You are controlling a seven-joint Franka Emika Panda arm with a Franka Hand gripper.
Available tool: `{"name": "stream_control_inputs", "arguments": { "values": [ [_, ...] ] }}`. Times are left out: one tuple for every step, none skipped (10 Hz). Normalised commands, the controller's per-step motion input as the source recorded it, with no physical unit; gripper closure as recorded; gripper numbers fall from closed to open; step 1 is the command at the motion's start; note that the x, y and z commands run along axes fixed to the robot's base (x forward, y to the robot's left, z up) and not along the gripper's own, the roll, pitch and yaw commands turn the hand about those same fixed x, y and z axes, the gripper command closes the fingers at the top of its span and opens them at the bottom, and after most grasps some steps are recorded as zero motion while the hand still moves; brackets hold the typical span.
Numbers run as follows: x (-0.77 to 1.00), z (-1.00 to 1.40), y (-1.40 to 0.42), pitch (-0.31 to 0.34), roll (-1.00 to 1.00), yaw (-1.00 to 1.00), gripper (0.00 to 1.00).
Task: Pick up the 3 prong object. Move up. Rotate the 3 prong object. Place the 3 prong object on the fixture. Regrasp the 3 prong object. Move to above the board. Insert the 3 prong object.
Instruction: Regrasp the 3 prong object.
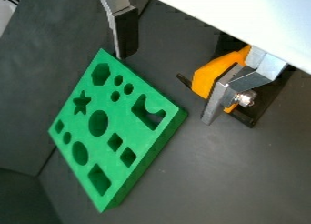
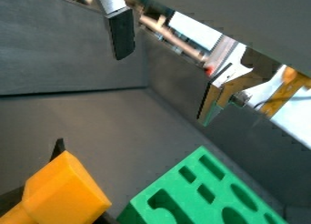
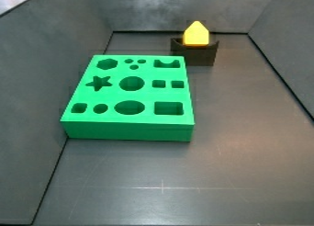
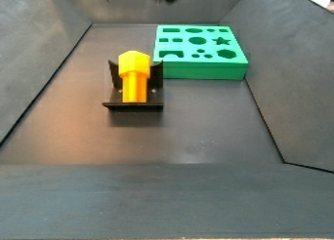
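The small orange-yellow plastic 3 prong object (image 4: 133,74) is seated in the notch of the small dark grey-brown block fixture (image 4: 132,104), w/ nothing gripping it; it is seen in both side views (image 3: 196,32) and in both wrist views (image 1: 210,75) (image 2: 58,196). The large flat bright green board w/ shaped cut-outs (image 3: 130,95) lies flat on the dark floor, near the fixture but apart from it. The gripper (image 1: 176,66) is raised well above the scene and tilted; its flat silver fingers (image 1: 120,29) are spread wide, w/ nothing held between them. In the side views the arm is barely seen.
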Motion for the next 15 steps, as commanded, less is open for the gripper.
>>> {"name": "stream_control_inputs", "arguments": {
  "values": [
    [-0.07,0.06,-0.12,0.028,1.00,0.03,0.00],
    [-0.04,0.03,-0.05,0.028,1.00,0.03,0.00],
    [-0.03,0.01,-0.05,0.027,1.00,0.03,0.00],
    [-0.04,0.01,-0.04,0.021,1.00,0.03,0.00],
    [-0.04,0.01,-0.03,0.018,1.00,0.03,0.00],
    [-0.05,0.01,-0.03,0.010,1.00,0.03,0.00],
    [-0.06,0.01,-0.03,0.002,1.00,0.03,0.00],
    [-0.05,0.00,-0.03,-0.004,1.00,0.03,0.00],
    [-0.05,0.00,-0.02,-0.009,1.00,0.03,0.00],
    [-0.04,0.00,-0.02,-0.017,1.00,0.03,0.00],
    [-0.04,0.01,-0.02,-0.024,1.00,0.03,0.00],
    [-0.04,0.01,-0.02,-0.026,1.00,0.03,0.00],
    [-0.03,0.01,-0.02,-0.026,1.00,0.03,0.00],
    [-0.03,0.02,-0.02,-0.023,1.00,0.03,0.00],
    [-0.01,0.01,-0.02,-0.019,1.00,0.04,0.00]
  ]
}}
